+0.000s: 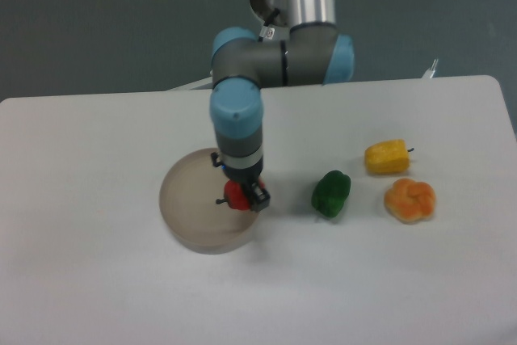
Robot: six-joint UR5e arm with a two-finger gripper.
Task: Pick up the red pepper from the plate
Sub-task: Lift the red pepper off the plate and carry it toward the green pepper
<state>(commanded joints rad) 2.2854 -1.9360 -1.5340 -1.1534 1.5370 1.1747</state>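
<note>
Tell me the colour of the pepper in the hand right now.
Red: the red pepper sits in the hand over the plate, shown in the fixed camera view.

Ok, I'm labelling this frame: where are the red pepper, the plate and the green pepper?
red pepper (235, 196), fixed camera, exposed left side by the jaws
plate (182, 199), fixed camera, bare floor left of centre
green pepper (331, 193), fixed camera, middle of body

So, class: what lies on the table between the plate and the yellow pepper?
The green pepper lies between the plate and the yellow pepper, seen from the fixed camera.
</note>
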